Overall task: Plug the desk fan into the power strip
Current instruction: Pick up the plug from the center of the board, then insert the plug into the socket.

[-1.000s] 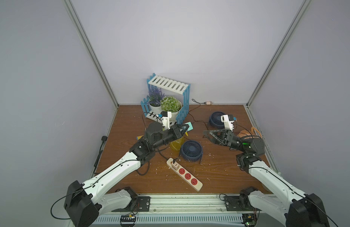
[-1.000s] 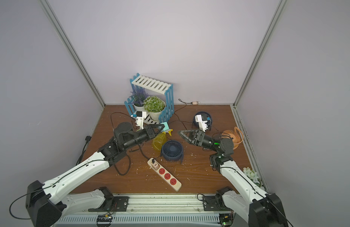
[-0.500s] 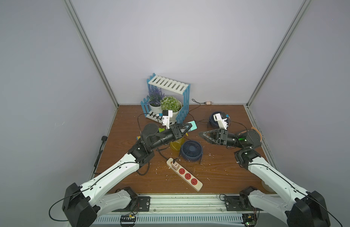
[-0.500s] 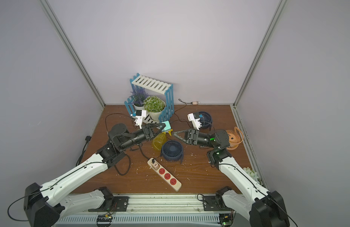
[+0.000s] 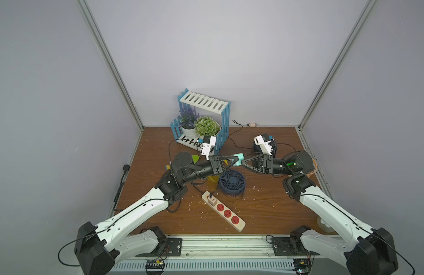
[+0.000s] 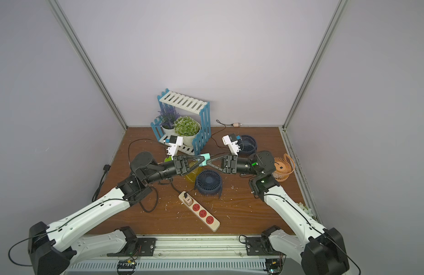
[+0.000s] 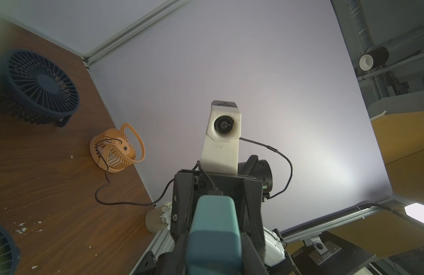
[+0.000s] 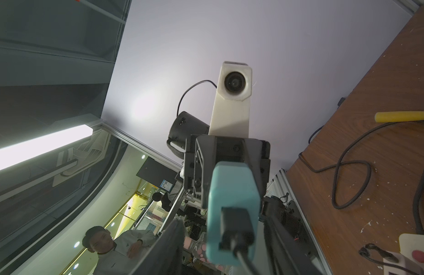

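A: How does the left gripper stand?

B: It reaches out level above the bench, clamped on a teal plug. In the left wrist view the plug sits tight between its fingers.

A: Which way does the plug point?

B: Its long axis runs in line with both grippers. The end carrying the black cable faces the right gripper.

A: And that gripper?

B: It is tip to tip with the left one. Its jaws are apart, one on each side of the plug's cable end, and the right wrist view shows a gap on both sides.

A: Where is the power strip?

B: It lies flat on the bench, sockets up, below both grippers and nearer the robot's base. Its long axis slants. The corded end lies under the left gripper's wrist, and the other end points to the front rail on the right arm's side. A cream adapter fills the socket nearest the corded end, and three red sockets are bare.

A: Can any writing be read?

B: Any print on the strip or the plug is too small to read.

A: What lies around them?

B: A dark blue fan sits right under the meeting tips, just beside the strip. The orange fan sits past the right gripper's wrist. Its black lead runs over the bench toward the grippers, and its far end is hidden.
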